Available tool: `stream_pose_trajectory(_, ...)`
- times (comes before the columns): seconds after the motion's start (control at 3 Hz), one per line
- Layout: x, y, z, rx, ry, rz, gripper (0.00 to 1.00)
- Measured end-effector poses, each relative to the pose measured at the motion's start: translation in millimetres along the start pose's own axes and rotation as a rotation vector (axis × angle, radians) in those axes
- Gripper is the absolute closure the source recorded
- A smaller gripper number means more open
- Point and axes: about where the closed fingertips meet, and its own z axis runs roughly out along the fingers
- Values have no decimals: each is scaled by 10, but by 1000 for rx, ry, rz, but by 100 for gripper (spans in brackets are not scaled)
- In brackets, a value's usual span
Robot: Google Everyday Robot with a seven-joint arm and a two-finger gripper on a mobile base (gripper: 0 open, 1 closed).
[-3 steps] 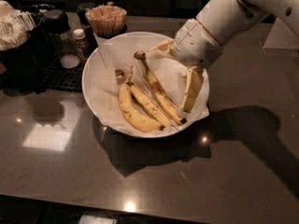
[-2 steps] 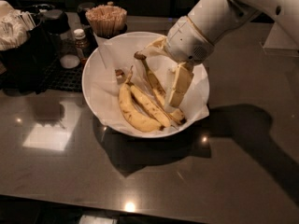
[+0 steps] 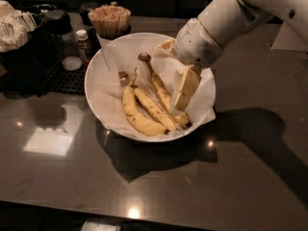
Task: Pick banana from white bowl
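White bowl holds banana, two others; end effector inside.

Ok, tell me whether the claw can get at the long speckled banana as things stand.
Probably yes: the claw hangs inside the white bowl close beside the banana, which lies uncovered, nothing between them.

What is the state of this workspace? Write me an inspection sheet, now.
Surface: dark glossy countertop with light reflections.
Job's things: banana lies in the paper-lined white bowl, stem toward the back, beside a joined pair of bananas.
Clutter: cup of wooden stir sticks, small white-capped bottle and black mat at back left.
Grippers: hand open, low over the bowl's right side, not gripping the banana.
Cables: nothing seen.
Surroundings: dark background.
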Motion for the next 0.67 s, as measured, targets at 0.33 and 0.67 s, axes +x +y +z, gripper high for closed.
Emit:
stream_pose_trajectory(0.33, 148, 10, -150, 69, -21, 55, 0)
stream_pose_trajectory(0.67, 237, 6, -195, 88, -29, 74, 0)
